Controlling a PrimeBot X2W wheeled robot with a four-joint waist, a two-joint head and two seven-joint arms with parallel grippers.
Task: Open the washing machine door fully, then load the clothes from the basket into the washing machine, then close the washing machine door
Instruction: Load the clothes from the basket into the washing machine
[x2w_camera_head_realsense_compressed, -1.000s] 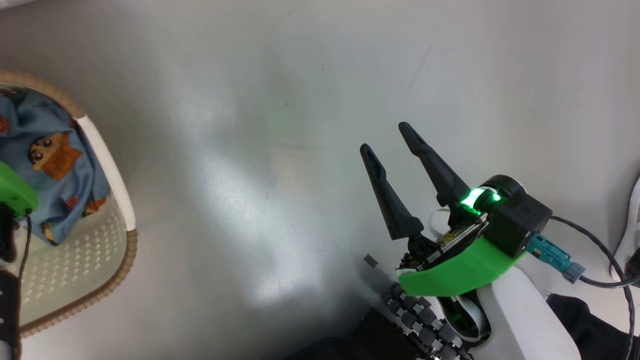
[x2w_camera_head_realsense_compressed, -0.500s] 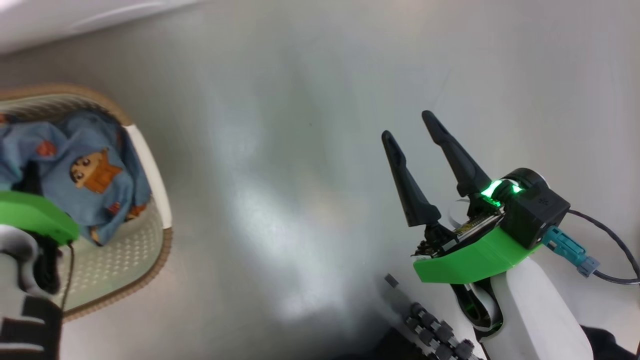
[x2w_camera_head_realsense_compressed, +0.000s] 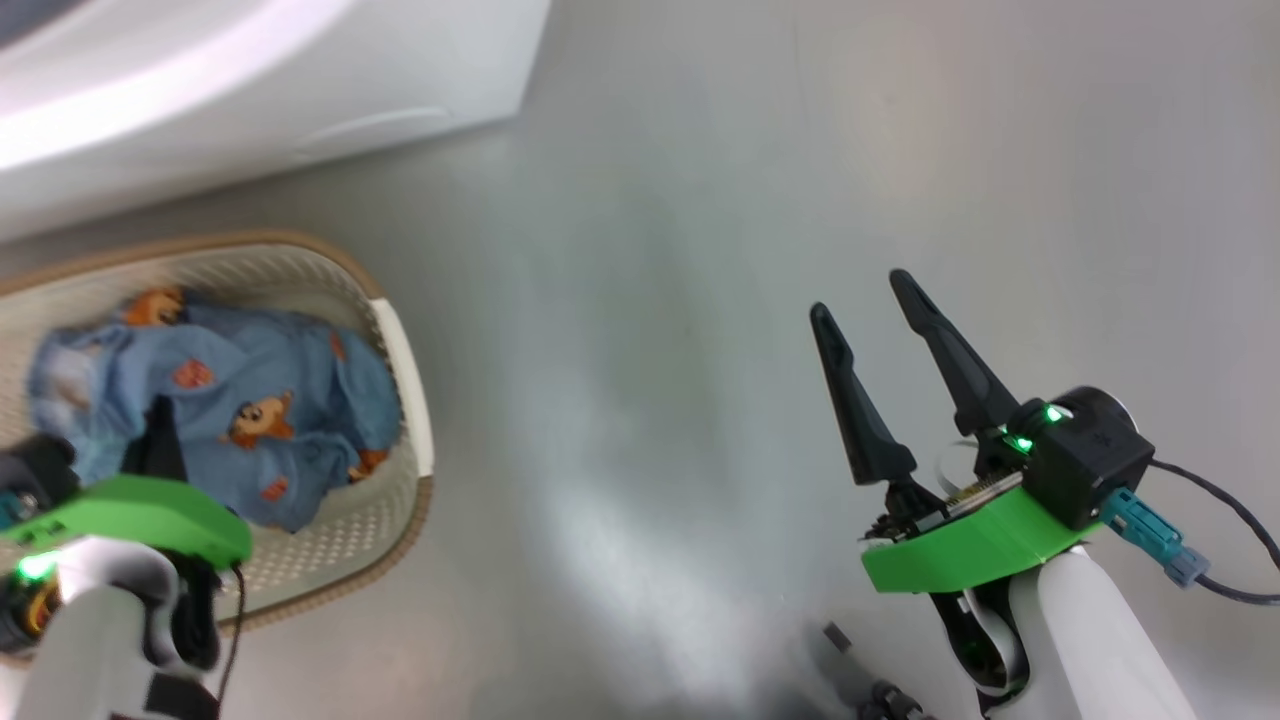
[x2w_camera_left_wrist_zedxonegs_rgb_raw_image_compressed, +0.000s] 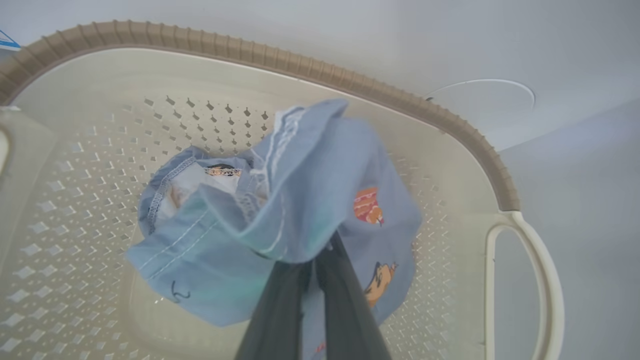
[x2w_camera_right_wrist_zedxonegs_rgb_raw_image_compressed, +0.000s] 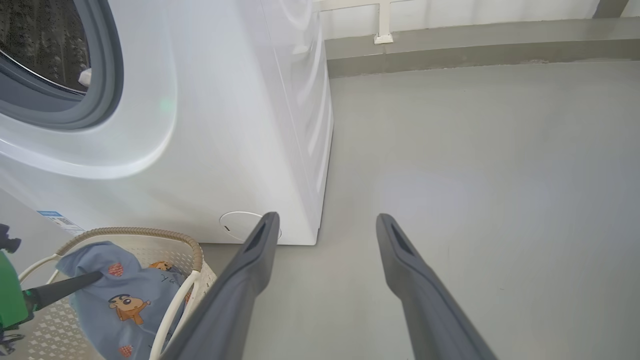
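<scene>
Clothes (x2w_camera_left_wrist_zedxonegs_rgb_raw_image_compressed: 280, 210), light blue with small orange-brown cartoon figures, sit bunched up inside the basket (x2w_camera_left_wrist_zedxonegs_rgb_raw_image_compressed: 350, 85). The left pincer (x2w_camera_left_wrist_zedxonegs_rgb_raw_image_compressed: 315, 265) is rising and lifting some of them up. Its two dark fingers are pressed together and pinch a fold of the blue cloth, which hangs over and around its tips. The cream basket with its brown rim lies all around this pincer, and a white handle (x2w_camera_left_wrist_zedxonegs_rgb_raw_image_compressed: 547, 280) is to the pincer's right in the wrist view. Just past the basket stands the white washing machine (x2w_camera_right_wrist_zedxonegs_rgb_raw_image_compressed: 225, 125), with its grey ring (x2w_camera_right_wrist_zedxonegs_rgb_raw_image_compressed: 107, 75) and dark drum (x2w_camera_right_wrist_zedxonegs_rgb_raw_image_compressed: 45, 40) showing. The right pincer (x2w_camera_right_wrist_zedxonegs_rgb_raw_image_compressed: 326, 217) is well apart from the basket, above the bare grey floor (x2w_camera_right_wrist_zedxonegs_rgb_raw_image_compressed: 475, 175). Its fingers are spread wide and hold nothing.
</scene>
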